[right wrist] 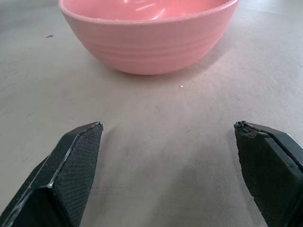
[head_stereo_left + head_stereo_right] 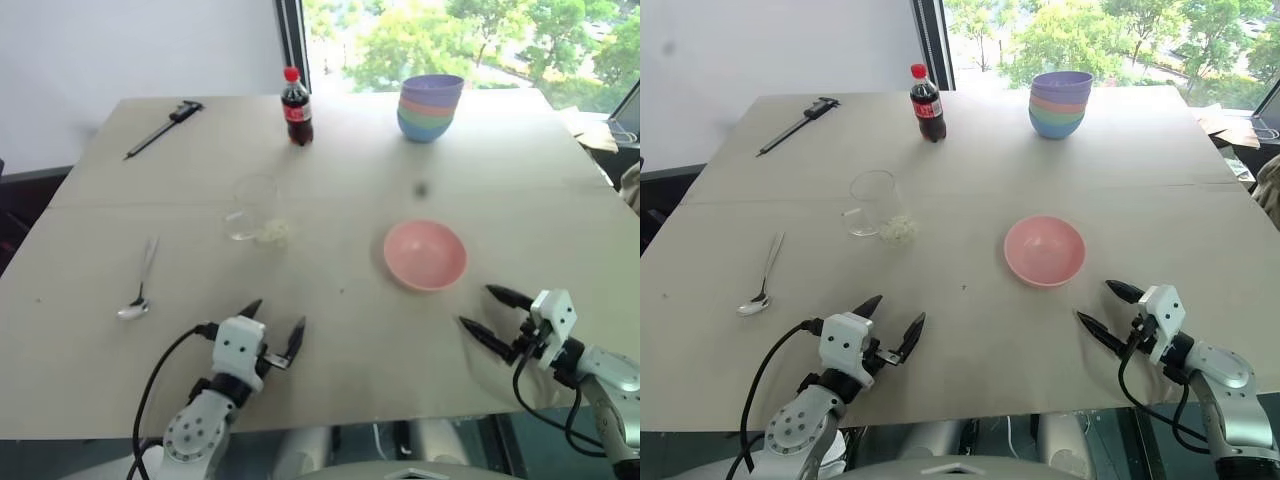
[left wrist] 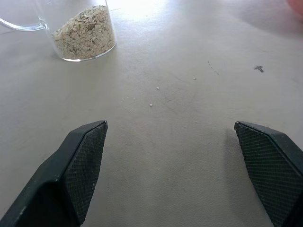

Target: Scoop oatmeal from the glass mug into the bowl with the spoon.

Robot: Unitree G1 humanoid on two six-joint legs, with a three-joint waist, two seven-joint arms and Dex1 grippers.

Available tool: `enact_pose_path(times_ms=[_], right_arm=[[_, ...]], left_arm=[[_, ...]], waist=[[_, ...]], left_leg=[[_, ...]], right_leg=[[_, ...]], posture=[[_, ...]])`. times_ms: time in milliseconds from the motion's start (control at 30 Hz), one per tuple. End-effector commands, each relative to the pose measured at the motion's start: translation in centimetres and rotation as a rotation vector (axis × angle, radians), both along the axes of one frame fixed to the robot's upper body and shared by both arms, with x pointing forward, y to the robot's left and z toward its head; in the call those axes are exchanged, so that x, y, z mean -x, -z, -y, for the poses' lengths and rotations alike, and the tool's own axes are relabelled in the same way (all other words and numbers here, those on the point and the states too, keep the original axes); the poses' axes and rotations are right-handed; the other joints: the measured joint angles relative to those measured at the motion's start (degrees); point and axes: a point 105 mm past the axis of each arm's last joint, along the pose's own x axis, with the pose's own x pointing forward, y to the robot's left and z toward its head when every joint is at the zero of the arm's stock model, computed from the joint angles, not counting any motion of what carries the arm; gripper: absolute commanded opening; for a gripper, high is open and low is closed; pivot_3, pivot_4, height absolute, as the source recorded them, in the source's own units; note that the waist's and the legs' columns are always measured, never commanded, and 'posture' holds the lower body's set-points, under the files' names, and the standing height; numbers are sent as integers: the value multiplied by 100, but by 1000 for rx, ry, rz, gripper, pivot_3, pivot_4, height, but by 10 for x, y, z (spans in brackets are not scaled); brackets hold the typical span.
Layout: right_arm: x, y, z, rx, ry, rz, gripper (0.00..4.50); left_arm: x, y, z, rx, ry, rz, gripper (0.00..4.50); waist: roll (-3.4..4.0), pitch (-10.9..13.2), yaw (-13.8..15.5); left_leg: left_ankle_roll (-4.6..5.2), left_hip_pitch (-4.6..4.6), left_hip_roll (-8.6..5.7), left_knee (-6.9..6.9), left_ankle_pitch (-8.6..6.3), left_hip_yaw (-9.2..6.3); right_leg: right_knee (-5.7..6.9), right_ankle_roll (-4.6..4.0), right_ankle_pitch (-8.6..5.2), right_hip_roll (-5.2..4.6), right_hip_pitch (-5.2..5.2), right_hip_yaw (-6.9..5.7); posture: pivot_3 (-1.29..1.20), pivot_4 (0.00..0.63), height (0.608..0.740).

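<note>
Hovering low over the near edge of the table (image 2: 970, 390), the left gripper (image 2: 890, 326) and the right gripper (image 2: 1112, 307) are both standing with fingers spread wide and holding nothing. The spoon (image 2: 761, 278) is lying flat towards the table's left edge, its long axis running roughly from near to far: the oval bowl is pointing at the near edge and the thin handle is slanting away towards the far side. The glass mug (image 2: 873, 203) is standing upright near the middle of the table, left of centre, with the oatmeal (image 3: 85, 31) sitting in its bottom (a few flakes are already lying loose on the table beside it). The bowl (image 2: 1044, 250) is resting right of centre, just ahead of the right gripper and well apart from the mug. Scooping is not yet beginning. Going wrong from here looks likeliest at the pickup: the spoon is lying thin and flat, so fingertips closing on it could be skidding it away or tipping it. A careless reach past the mug could also be knocking the light glass over and spilling the oats.
</note>
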Motion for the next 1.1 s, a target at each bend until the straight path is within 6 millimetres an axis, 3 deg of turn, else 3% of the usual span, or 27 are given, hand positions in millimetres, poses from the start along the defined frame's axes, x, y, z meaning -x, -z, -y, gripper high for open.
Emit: enact_pose_path(times_ms=[33,600,900,1000,1100], right_arm=[[2,-9,2,6,-1,41,4500],[1,-12,-1,0,-11,43,4500],[-6,-17,7,21,-9,67,4500],[-10,-33,14,22,-8,90,4500],[-9,-63,8,-9,-89,104,4500]], left_arm=[[0,-4,-2,-2,-5,26,4471],[0,-7,-2,27,-13,49,4471],[-2,-8,-5,26,-30,72,4471],[-6,-27,-26,83,-146,141,4471],[-12,-49,-52,100,-261,203,4471]], waist=[[0,0,0],[1,0,1],[1,-1,-2],[1,0,-1],[6,3,4]], left_leg=[[0,0,0,0,0,0],[0,-1,0,0,0,0],[0,1,0,1,0,1],[0,0,-1,2,0,2],[0,-3,0,7,0,-1]], right_leg=[[0,0,0,0,0,0],[0,0,0,0,0,1],[1,0,1,1,0,1],[1,0,1,0,0,1],[2,-1,2,-2,-1,0]], posture=[[0,150,740],[0,150,740],[0,150,740],[0,150,740],[0,150,740]])
